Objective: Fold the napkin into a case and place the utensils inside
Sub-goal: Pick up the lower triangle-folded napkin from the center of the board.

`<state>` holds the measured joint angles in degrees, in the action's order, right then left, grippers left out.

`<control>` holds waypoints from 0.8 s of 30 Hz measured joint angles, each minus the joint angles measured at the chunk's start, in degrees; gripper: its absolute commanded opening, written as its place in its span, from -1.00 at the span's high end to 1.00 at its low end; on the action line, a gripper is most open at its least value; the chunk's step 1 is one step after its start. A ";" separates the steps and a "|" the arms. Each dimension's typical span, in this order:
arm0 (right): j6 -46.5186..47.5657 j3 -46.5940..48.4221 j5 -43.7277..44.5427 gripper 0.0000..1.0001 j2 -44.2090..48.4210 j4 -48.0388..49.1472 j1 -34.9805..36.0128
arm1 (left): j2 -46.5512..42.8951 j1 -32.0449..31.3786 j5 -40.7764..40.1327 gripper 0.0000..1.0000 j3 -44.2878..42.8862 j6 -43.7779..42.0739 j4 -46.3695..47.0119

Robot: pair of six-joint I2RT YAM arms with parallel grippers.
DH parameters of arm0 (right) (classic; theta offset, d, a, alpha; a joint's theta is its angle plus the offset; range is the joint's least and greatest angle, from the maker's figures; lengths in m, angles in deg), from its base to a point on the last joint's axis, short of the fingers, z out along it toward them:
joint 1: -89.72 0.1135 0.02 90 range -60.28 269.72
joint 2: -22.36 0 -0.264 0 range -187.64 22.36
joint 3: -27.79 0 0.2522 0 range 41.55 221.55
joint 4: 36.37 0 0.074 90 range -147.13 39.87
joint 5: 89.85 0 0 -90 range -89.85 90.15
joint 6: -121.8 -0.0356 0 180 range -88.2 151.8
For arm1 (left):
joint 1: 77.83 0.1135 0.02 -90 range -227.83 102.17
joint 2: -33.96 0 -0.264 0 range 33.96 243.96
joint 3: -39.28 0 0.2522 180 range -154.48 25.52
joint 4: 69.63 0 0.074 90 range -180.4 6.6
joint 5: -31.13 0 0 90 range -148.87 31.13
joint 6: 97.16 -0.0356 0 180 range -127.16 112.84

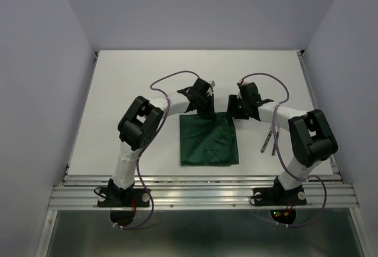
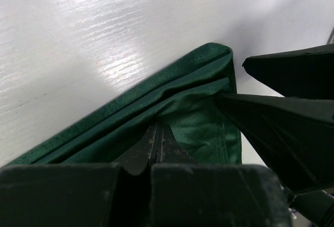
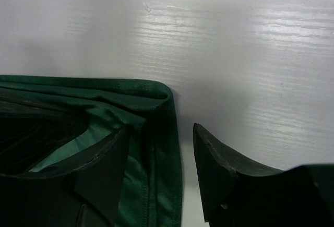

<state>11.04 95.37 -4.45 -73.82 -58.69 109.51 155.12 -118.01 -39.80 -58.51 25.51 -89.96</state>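
Observation:
The dark green napkin [image 1: 209, 140] lies folded into a near-square on the white table between the arms; no narrow case shape shows. My left gripper [image 1: 207, 113] is at its far edge, jaws shut, pinching a fold of the napkin [image 2: 198, 102] at the tips [image 2: 158, 129]. My right gripper [image 1: 232, 114] stands open at the far right corner. One of its fingers [image 3: 99, 169] is over the napkin [image 3: 156, 133] and the other [image 3: 219, 169] over bare table, with the hem between them. The utensils [image 1: 269, 140] lie right of the napkin, partly behind the right arm.
The right gripper's dark fingers [image 2: 292, 128] fill the right side of the left wrist view, close to the left gripper. A metal rail [image 1: 201, 181] runs along the table's near edge. White walls [image 1: 35, 91] enclose the table.

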 measured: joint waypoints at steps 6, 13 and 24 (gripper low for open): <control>0.92 0.11 -1.07 -0.03 -1.46 0.33 0.00 | 1.16 0.00 0.46 1.00 -0.11 0.22 0.63; 1.55 0.11 -4.15 0.51 -1.95 1.16 0.00 | 1.38 0.00 0.70 1.00 -0.11 0.26 1.22; -0.59 -0.94 -5.29 0.99 -0.31 2.45 0.13 | 1.40 0.00 0.63 1.00 -0.11 0.42 1.38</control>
<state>10.45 94.44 -9.74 -74.12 -56.24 109.64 156.52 -118.01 -39.16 -58.61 25.92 -88.59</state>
